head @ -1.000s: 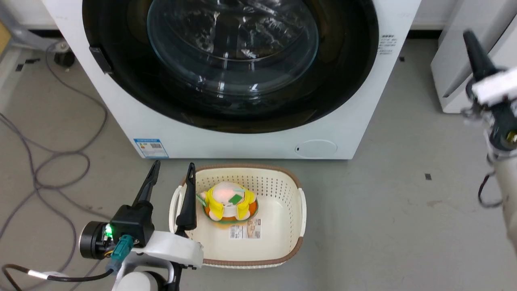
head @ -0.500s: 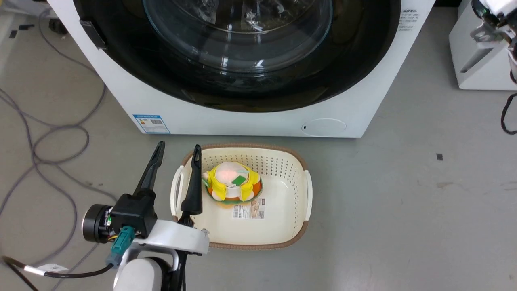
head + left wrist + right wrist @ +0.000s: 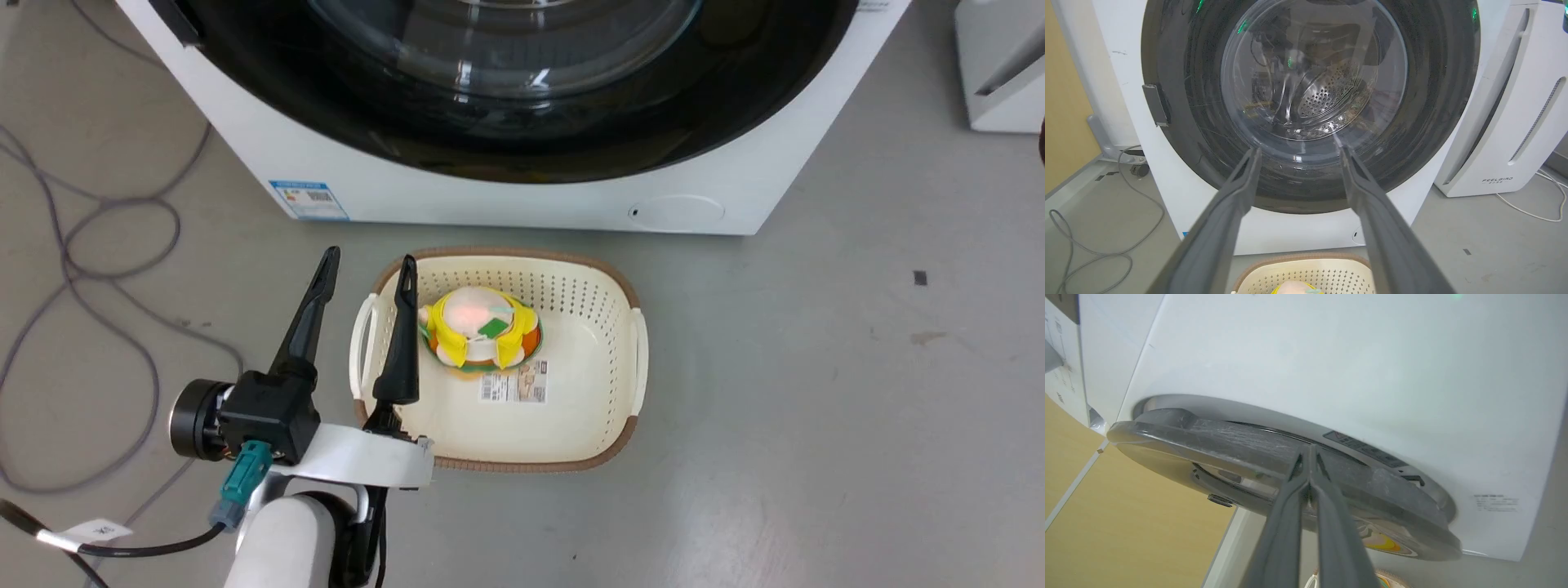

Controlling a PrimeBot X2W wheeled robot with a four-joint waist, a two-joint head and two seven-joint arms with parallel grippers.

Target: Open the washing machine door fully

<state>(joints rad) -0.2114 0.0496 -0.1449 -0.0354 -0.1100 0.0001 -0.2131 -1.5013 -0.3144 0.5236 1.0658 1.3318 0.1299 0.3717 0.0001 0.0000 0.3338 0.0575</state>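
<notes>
The white appliance [image 3: 1515, 122] bears a small brand mark starting "FEEL".

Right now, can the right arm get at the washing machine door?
Probably yes: the right gripper, shut, points straight at the rim of the washing machine door, with nothing between them; whether they touch is unclear.

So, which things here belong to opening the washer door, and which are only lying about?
For the job:
washing machine door
washing machine
right gripper, shut, tips at the door's rim
left gripper, open, held level above the basket

Lying about:
cream basket with a yellow toy in it
grey cables on the floor
white appliance beside the machine
</notes>
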